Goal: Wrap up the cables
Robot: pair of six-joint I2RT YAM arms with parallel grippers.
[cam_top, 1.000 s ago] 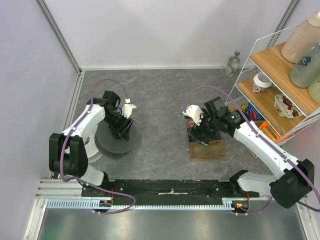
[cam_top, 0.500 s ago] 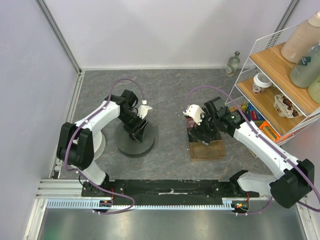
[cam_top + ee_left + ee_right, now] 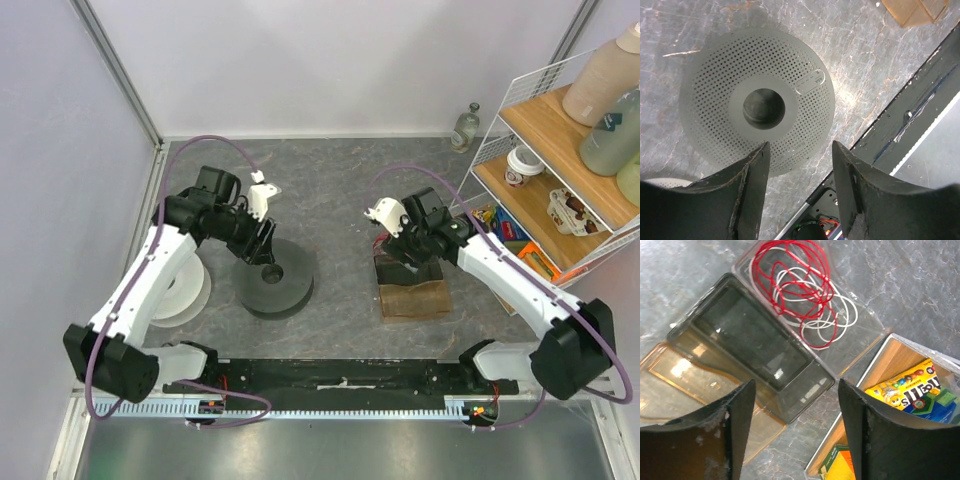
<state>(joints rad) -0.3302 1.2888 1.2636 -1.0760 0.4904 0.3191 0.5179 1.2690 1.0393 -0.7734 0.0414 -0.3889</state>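
Red wire [image 3: 795, 277] – coiled loose with a white wire [image 3: 852, 315] in the clear tray [image 3: 865, 340] | right gripper [image 3: 795, 390] above it, jaws apart, empty | left gripper [image 3: 800, 150] jaws apart over grey perforated disc [image 3: 715, 75] | step: approach, nothing gripped yet | next: descend, pinch one thin strand – likely slippery

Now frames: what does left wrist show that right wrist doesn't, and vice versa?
Only left wrist: a grey perforated disc and the black rail. Only right wrist: the red wire coiled with a white wire in a clear tray, a dark box beside it, and an M&M's pack. Both: the grey table, with the left gripper and right gripper open and empty.
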